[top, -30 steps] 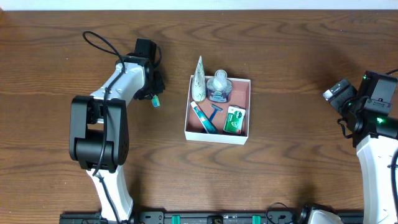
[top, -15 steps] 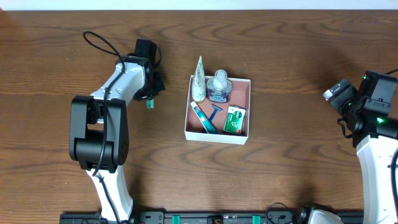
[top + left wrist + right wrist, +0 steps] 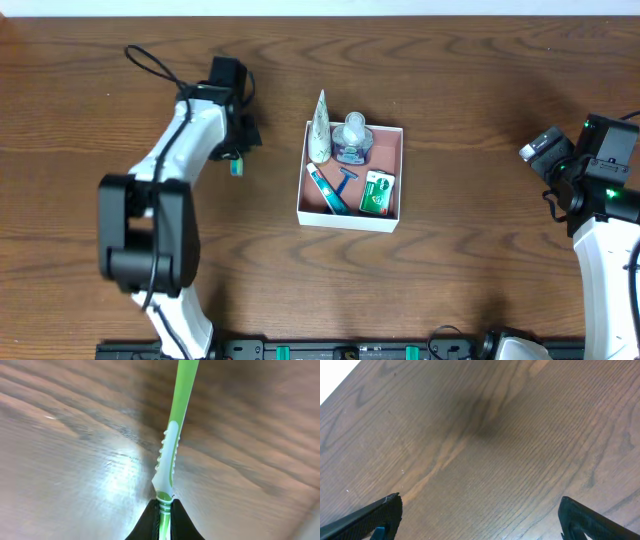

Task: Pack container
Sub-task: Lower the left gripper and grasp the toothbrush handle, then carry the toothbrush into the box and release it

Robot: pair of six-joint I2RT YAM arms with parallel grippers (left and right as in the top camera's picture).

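The container (image 3: 388,225), a white square box with a pinkish-brown inside, sits at the table's middle. It holds a white tube, a clear bottle, a blue razor, a teal item and a small green-and-white carton (image 3: 377,192). My left gripper (image 3: 234,158) is left of the container, shut on a green-and-white toothbrush (image 3: 171,445); the brush's end shows in the overhead view (image 3: 236,167). In the left wrist view the handle runs up from the jaws (image 3: 163,515). My right gripper (image 3: 480,515) is open and empty over bare wood at the far right.
The dark wood table (image 3: 470,90) spreads around the container. My left arm's cable (image 3: 150,62) loops at the back left. A black rail (image 3: 350,350) runs along the front edge.
My left gripper has moved a little to the left and back with the toothbrush, away from the container. The right arm has not moved.
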